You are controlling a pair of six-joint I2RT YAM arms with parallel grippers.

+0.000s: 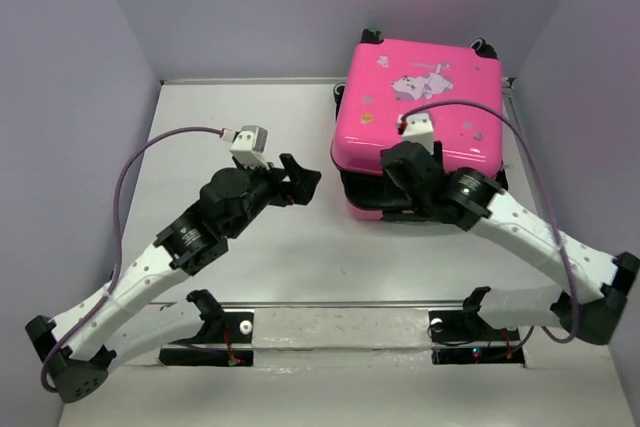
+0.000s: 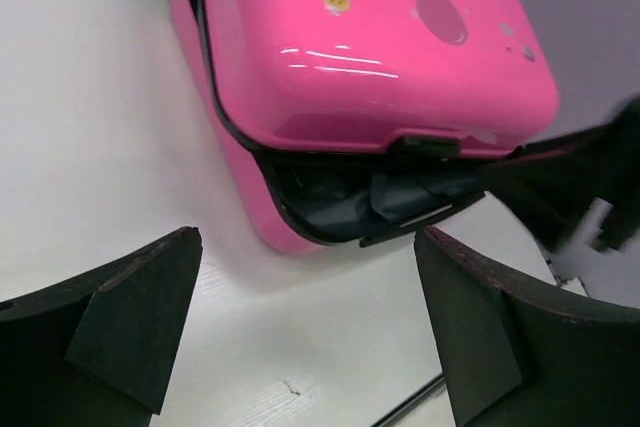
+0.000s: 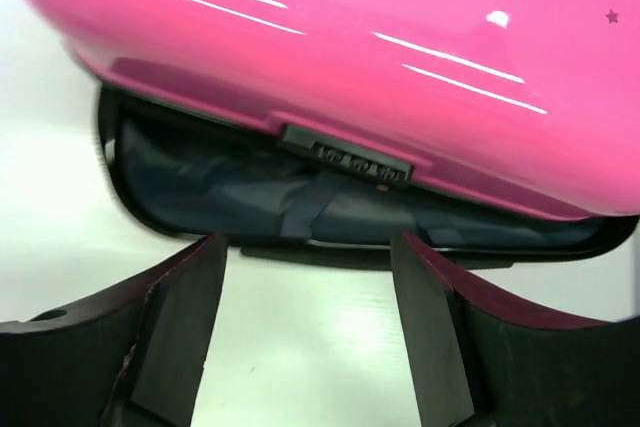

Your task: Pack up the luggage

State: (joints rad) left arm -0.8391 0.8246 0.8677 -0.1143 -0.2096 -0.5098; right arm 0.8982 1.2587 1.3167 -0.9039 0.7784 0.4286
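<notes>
You see hard plastic on the luggage (image 1: pixel 420 97), glossy enough to throw white streaks. Its lining (image 3: pixel 250 187) looks like dark, matt, creased cloth. The right gripper (image 3: pixel 308 242) has matt black pads (image 3: pixel 180 327), rough at the edges. The table (image 1: pixel 300 252) is smooth, matt white.

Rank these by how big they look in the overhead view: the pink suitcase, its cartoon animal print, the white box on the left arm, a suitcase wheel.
1. Pink suitcase, by far.
2. Cartoon animal print.
3. White box.
4. Suitcase wheel, smallest.
</notes>
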